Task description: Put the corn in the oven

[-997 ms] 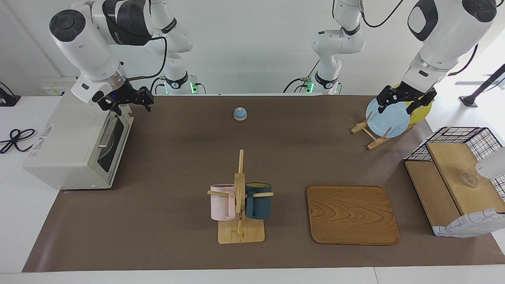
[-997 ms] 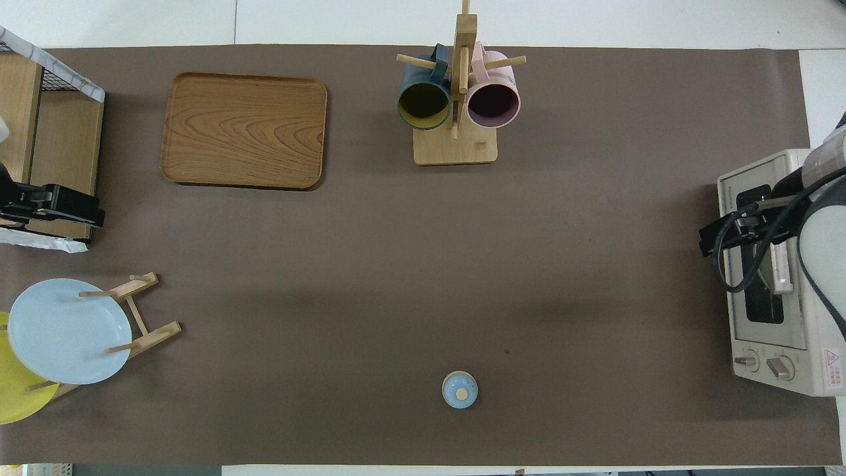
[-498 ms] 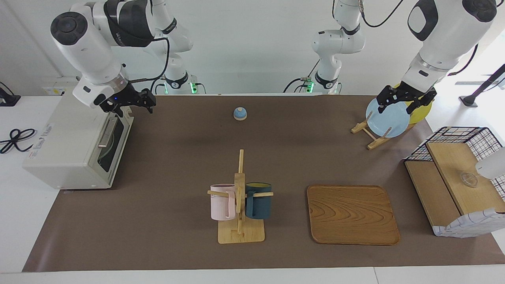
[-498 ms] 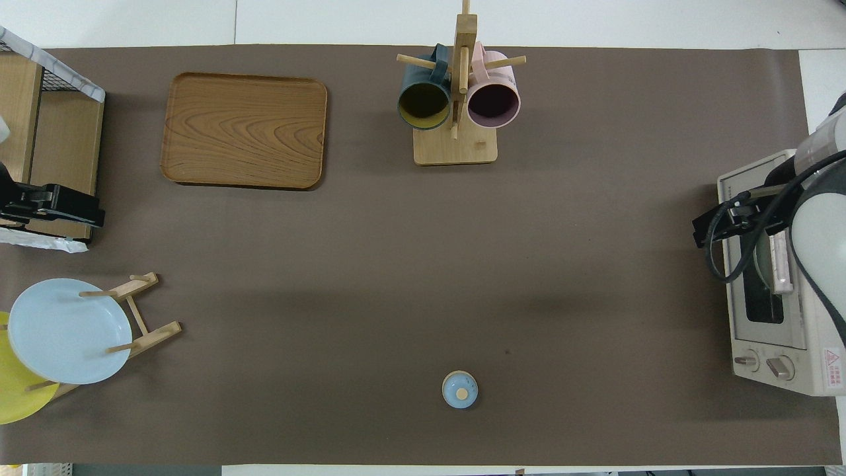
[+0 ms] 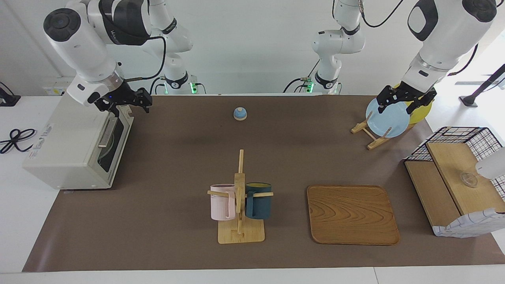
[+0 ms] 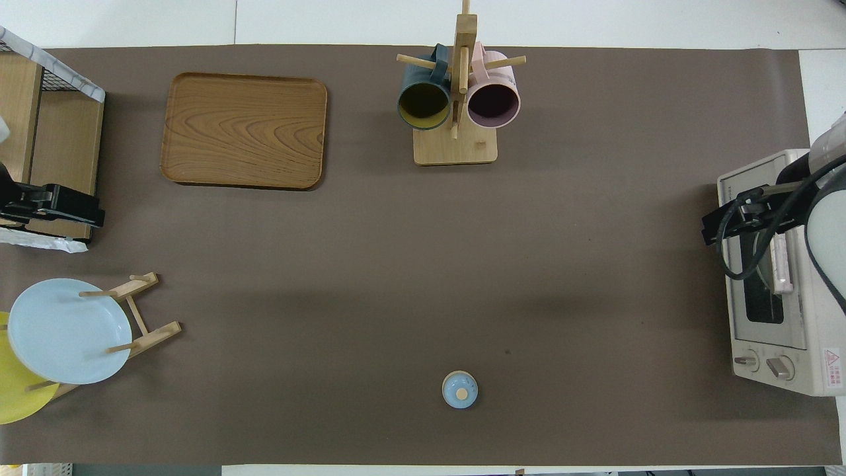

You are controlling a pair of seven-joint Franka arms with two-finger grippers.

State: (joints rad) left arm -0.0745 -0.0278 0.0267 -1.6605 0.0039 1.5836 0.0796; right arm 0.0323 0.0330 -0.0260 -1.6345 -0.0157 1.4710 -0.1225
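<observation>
The cream-white oven (image 5: 67, 146) stands at the right arm's end of the table, with its dark glass door shut and its bar handle (image 5: 107, 133) facing the table's middle. It also shows in the overhead view (image 6: 773, 317). No corn shows in either view. My right gripper (image 5: 126, 105) hangs open and empty in the air over the top edge of the oven's door, seen from above as well (image 6: 720, 228). My left gripper (image 5: 398, 106) is open and empty near the plate rack and waits there.
A blue plate (image 5: 387, 118) and a yellow plate (image 5: 422, 112) stand in a wooden rack. A small blue bell (image 5: 240, 113) sits near the robots. A mug stand (image 5: 240, 221), a wooden tray (image 5: 352, 215) and a wire-and-wood shelf (image 5: 453, 185) lie farther out.
My right arm has risen a little and its gripper has shifted slightly over the oven's door edge. The left arm has not moved.
</observation>
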